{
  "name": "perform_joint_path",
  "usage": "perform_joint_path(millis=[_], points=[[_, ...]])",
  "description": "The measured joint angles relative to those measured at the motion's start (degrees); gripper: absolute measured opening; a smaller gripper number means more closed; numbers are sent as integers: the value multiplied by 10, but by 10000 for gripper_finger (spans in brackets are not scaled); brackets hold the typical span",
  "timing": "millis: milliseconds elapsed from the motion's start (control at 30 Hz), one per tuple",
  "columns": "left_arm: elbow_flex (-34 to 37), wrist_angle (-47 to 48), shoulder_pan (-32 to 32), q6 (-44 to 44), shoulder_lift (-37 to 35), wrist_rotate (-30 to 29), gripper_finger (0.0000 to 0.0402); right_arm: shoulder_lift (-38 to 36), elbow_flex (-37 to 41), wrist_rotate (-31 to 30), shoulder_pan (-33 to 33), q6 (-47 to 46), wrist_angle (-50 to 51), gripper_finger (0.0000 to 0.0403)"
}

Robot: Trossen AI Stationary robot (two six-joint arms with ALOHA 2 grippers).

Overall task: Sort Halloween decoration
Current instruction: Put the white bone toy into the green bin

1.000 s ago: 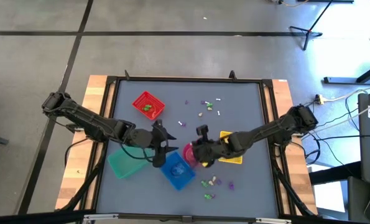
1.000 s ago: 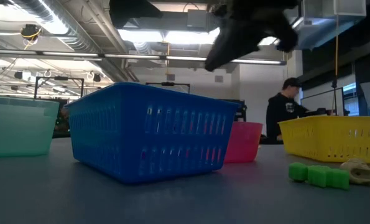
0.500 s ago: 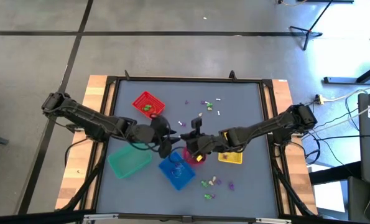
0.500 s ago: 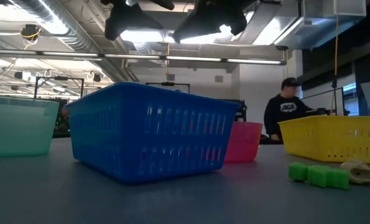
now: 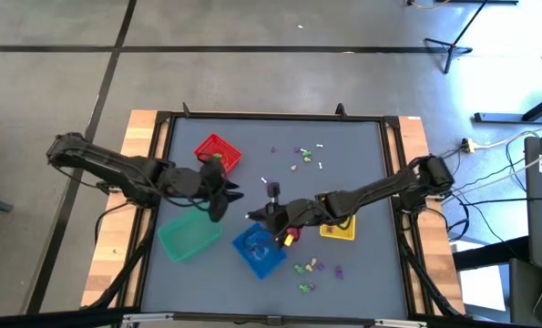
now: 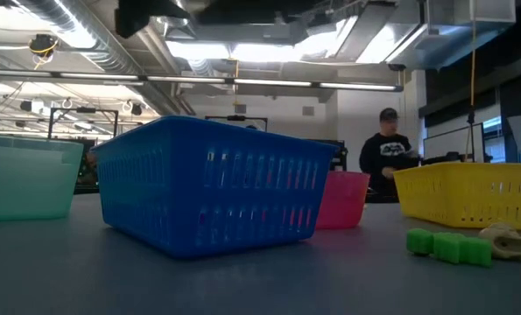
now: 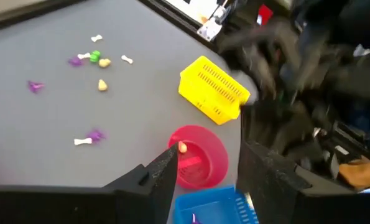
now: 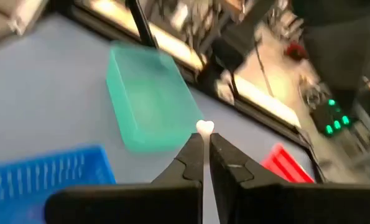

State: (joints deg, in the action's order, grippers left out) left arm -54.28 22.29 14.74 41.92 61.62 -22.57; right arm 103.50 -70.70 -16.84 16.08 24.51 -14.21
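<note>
A grey-topped table (image 5: 362, 164) with a dark frame and wooden side edges carries everything. On it stand a red basket (image 5: 217, 152), a teal basket (image 5: 189, 236), a blue basket (image 5: 258, 251), a pink bowl (image 7: 200, 155) and a yellow basket (image 5: 340, 229). Tiny trinkets lie loose on the surface: a scatter in purple, green and white near the far edge (image 5: 303, 157), and a small cluster near the front (image 5: 313, 270), beside the blue basket.

Grey floor (image 5: 252, 55) with dark seams, bright ceiling lights (image 6: 269, 52), exposed ducts (image 6: 85, 39) overhead.
</note>
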Motion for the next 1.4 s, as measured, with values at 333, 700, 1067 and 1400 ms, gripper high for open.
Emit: perform_joint_path(millis=[333,700,1067,1400], points=[[0,28,0,-7,-76,-55,148,116,-31,80,-25,27,-175,10],[0,26,-2,-35,-85,-75,148,271,-234,165,-54,27,-115,10],[0,26,-2,-35,-85,-79,148,316,-291,160,-54,27,-85,21],[0,26,-2,-35,-84,-79,148,316,-290,159,-53,26,-51,139]])
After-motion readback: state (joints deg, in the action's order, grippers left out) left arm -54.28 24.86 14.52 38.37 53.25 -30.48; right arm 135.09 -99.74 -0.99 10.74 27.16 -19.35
